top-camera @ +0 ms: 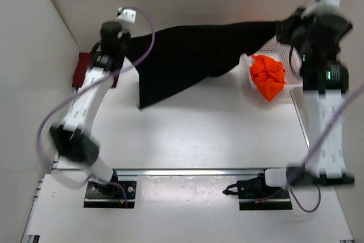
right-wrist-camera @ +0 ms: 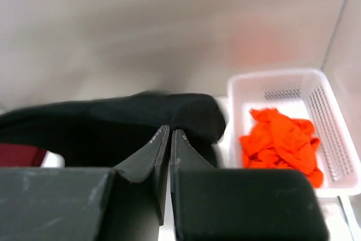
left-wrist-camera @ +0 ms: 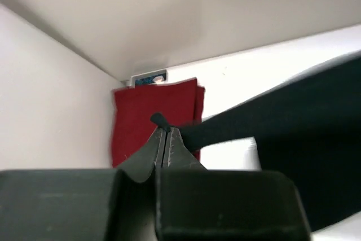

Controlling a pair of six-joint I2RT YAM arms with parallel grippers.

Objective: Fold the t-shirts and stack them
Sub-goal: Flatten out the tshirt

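Top external view has my left hand (left-wrist-camera: pixel 164 134) and right hand (right-wrist-camera: pixel 170 135) each clenched on an upper corner of the black t-shirt (top-camera: pixel 187 55), hanging left of the basket (right-wrist-camera: pixel 273 75), soft, light cloth, I judge, best pinched at its edges.

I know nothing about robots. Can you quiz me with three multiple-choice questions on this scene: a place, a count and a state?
1. Where is the orange shirt? A draped over an arm; B in the white basket; C at the left wall.
2. How many shirts are in sight? A one; B five; C three.
3. The left gripper and right gripper are: A both shut on the black shirt; B both wide open; C one open, one shut.
Answers: 1 B, it lies crumpled inside the mesh walls. 2 C, a red shirt, black, orange. 3 A, each pinches black cloth.
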